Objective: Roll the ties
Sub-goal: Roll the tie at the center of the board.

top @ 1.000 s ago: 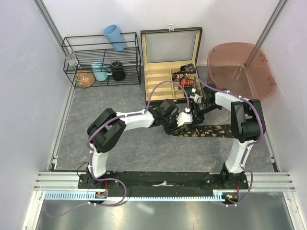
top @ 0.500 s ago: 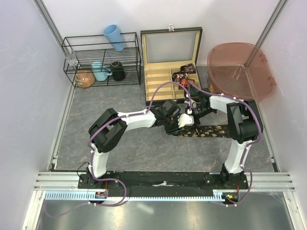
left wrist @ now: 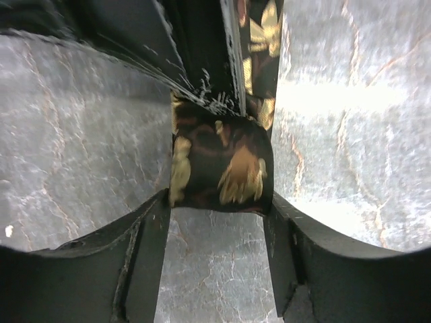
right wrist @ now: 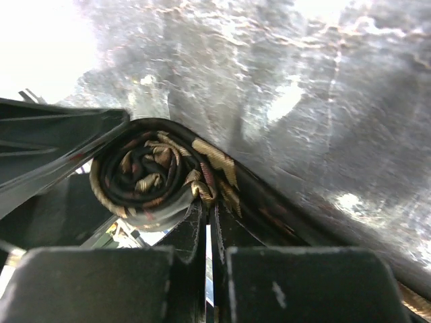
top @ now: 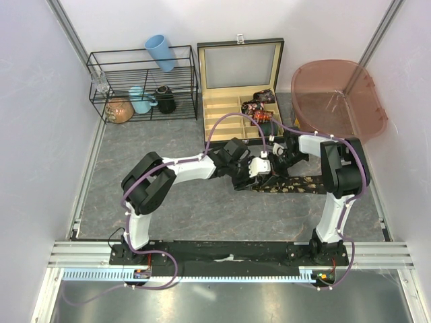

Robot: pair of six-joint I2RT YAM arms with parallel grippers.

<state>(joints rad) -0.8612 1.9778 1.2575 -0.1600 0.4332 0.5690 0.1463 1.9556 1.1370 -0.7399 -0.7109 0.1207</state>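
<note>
**Tie Coil Between Fingers at Centre of Top View**

Left gripper [left wrist: 219, 208]: black fingers stand open around the soft rolled end of the tie [top: 296, 183] (dark woven fabric, tan leaf prints). The flat strip runs rightward over the grey marbled table [top: 168, 215]. Right gripper [right wrist: 207, 225]: jaws narrow, tips touching where the spiral meets the strip; whether they grasp it cannot be told.

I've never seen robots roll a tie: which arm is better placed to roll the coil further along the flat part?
Probably the left. The left pincer stands open with the coiled tie between both fingers, its flat tail running straight ahead. The right pincer seems to pinch only the coil's edge.
</note>
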